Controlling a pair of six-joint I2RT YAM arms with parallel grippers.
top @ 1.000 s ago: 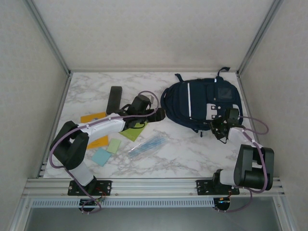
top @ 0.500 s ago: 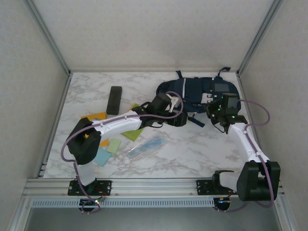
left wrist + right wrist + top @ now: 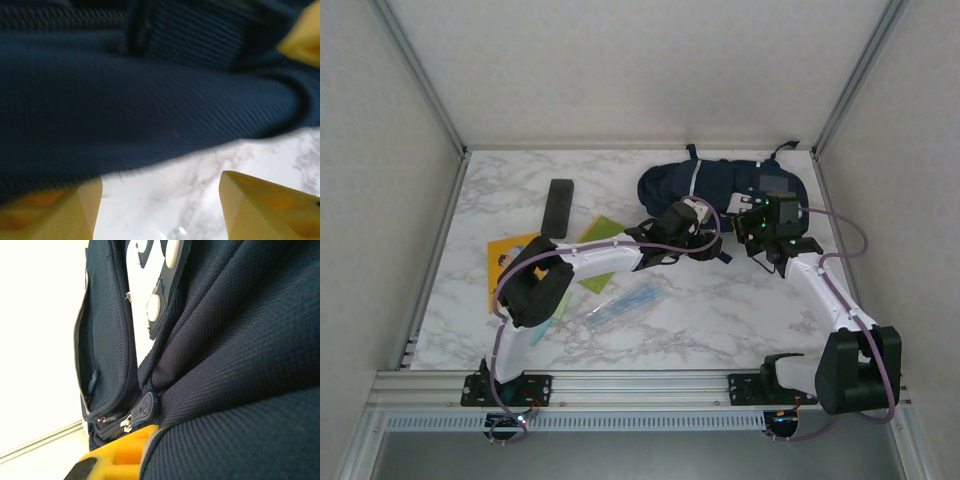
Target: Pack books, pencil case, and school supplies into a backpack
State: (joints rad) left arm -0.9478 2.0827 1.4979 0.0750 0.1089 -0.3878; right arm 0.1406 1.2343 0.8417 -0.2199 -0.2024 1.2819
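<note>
The navy backpack (image 3: 720, 182) stands tipped up on its edge at the back right. My right gripper (image 3: 761, 222) is shut on a fold of its fabric, and the cloth drapes over its yellow finger (image 3: 112, 457) beside a zipper pull (image 3: 144, 407). My left gripper (image 3: 708, 240) is at the backpack's near lower edge; its fingertips (image 3: 257, 205) stand apart over bare marble, open, with the backpack (image 3: 150, 95) just ahead. The lime-green notebook (image 3: 598, 230), the orange booklet (image 3: 505, 262) and the black pencil case (image 3: 558, 207) lie at the left. The pastel pads (image 3: 563, 303) are mostly under my left arm.
A clear plastic bag of pens (image 3: 625, 300) lies in the middle, near the left arm. Frame posts and walls bound the marble table (image 3: 720, 320) on three sides. A loose backpack strap (image 3: 722, 255) trails on the table.
The backpack went from lying flat to tipped up toward the back, with the right gripper rising with it. My left gripper swung right to the backpack's base and its jaws narrowed.
</note>
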